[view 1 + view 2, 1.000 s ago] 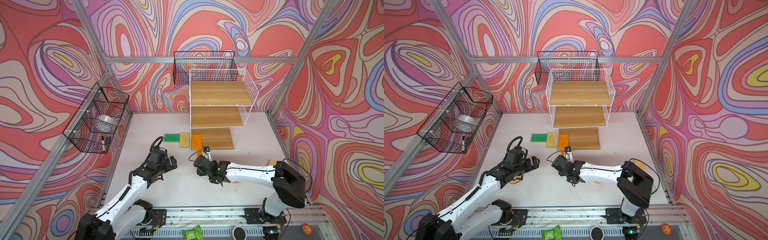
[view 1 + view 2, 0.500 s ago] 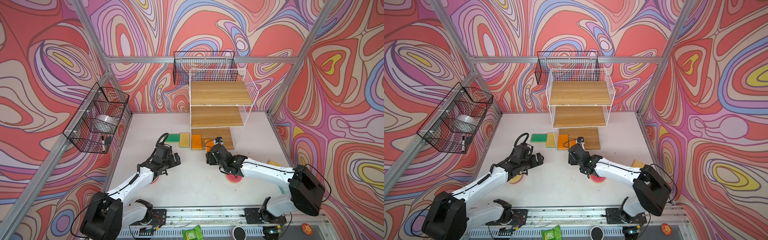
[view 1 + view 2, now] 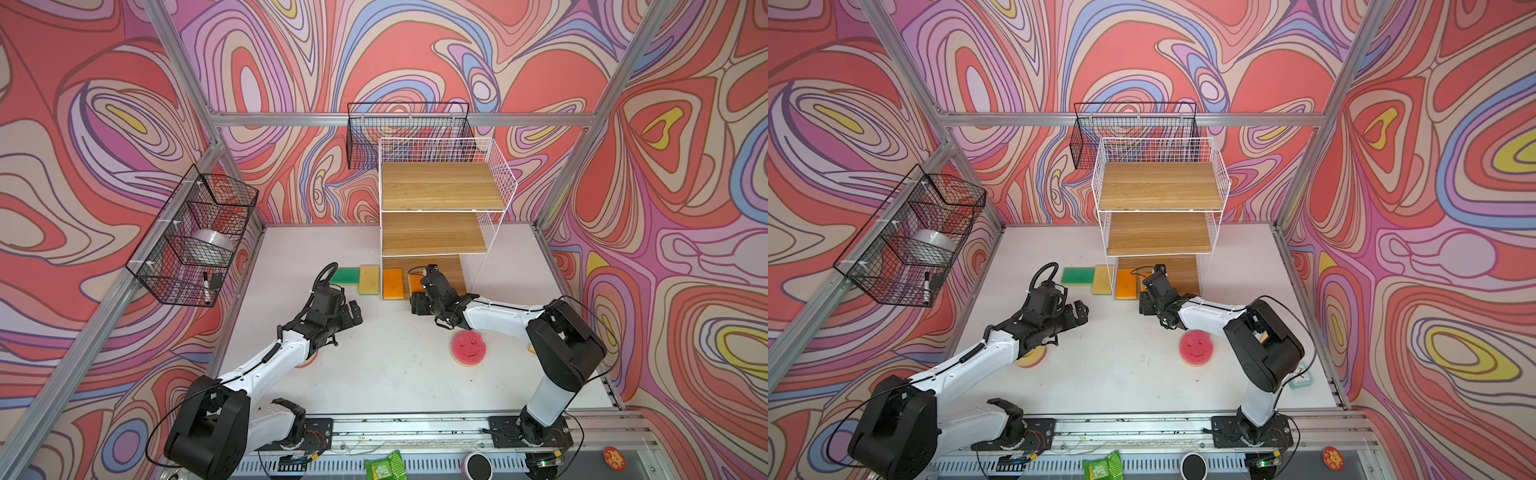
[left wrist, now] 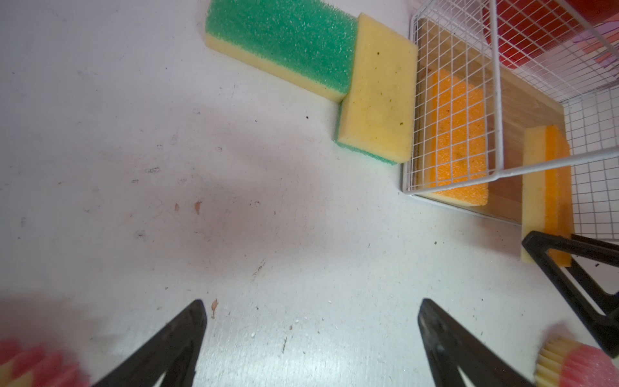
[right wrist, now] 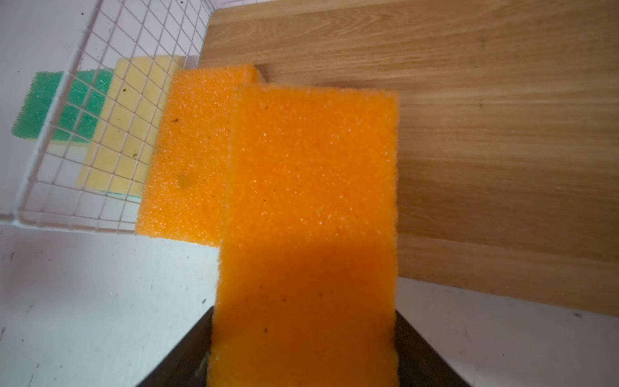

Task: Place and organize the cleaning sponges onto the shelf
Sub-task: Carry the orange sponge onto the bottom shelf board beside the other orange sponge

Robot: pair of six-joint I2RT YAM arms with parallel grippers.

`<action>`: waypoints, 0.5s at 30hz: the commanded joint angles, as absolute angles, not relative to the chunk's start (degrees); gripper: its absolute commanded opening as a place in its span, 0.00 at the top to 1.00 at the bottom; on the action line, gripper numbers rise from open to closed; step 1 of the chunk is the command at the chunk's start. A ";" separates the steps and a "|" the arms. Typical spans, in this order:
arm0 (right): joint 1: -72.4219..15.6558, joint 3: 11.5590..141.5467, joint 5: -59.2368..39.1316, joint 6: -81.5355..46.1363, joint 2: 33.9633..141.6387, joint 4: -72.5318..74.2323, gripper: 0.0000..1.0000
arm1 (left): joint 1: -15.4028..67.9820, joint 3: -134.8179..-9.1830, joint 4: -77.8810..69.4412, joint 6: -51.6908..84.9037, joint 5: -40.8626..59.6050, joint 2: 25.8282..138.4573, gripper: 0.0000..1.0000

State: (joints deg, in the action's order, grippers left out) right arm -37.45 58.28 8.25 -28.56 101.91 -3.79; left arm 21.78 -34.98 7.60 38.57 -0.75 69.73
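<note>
Pinching orange sponge (image 5: pixel 308 217), long axis twd shelf (image 5: pixel 469 100)

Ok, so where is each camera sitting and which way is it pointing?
Top views: high above the arms' bases, looking down on the table, the white wire shelf and both arms, left gripper and right gripper.
Left wrist: low over the table, facing the shelf's bottom tier and the green-faced sponge; its own open fingers show.
Right wrist: at the bottom tier, looking along the held orange sponge; its finger edges show.
Shared: both wrist views show the flat orange sponge on the bottom tier.
</note>
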 commanded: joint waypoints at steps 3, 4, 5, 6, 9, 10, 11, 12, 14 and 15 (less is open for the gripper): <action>-36.45 62.17 7.34 -26.54 106.40 -2.83 0.24 | 21.96 -37.09 5.28 37.92 -2.39 72.38 0.00; -36.02 62.31 7.23 -26.67 106.74 -2.59 0.23 | 21.97 -37.21 4.92 37.98 -2.20 72.79 0.00; -35.66 62.40 7.23 -26.93 107.08 -2.23 0.24 | 21.97 -37.27 4.75 38.00 -2.03 73.15 0.00; -35.32 62.41 7.28 -27.19 107.22 -1.87 0.24 | 21.96 -37.43 4.60 38.03 -2.02 73.42 0.00; -34.65 62.32 7.47 -27.77 107.52 -0.91 0.24 | 21.93 -37.45 4.22 37.82 -1.87 74.13 0.00; -34.57 62.32 7.54 -27.77 107.68 -0.56 0.24 | 21.99 -37.49 4.03 37.80 -1.80 74.33 0.00; -34.52 62.49 7.73 -27.77 107.87 -0.50 0.24 | 21.91 -37.61 3.96 37.68 -1.76 74.52 0.00; -34.46 62.65 7.65 -27.77 108.05 -0.43 0.24 | 21.98 -37.72 3.90 37.63 -1.76 74.68 0.00; -34.52 63.16 7.33 -27.60 108.81 -0.44 0.24 | 21.99 -37.96 3.96 37.31 -1.93 75.04 0.00; -34.53 63.52 7.00 -27.52 109.12 -0.44 0.24 | 21.93 -38.11 3.97 37.21 -2.02 75.19 0.00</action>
State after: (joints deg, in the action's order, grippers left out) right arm -34.46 62.15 7.44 -27.68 107.61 -1.61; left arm 21.78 -36.27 5.10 38.09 -1.15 74.43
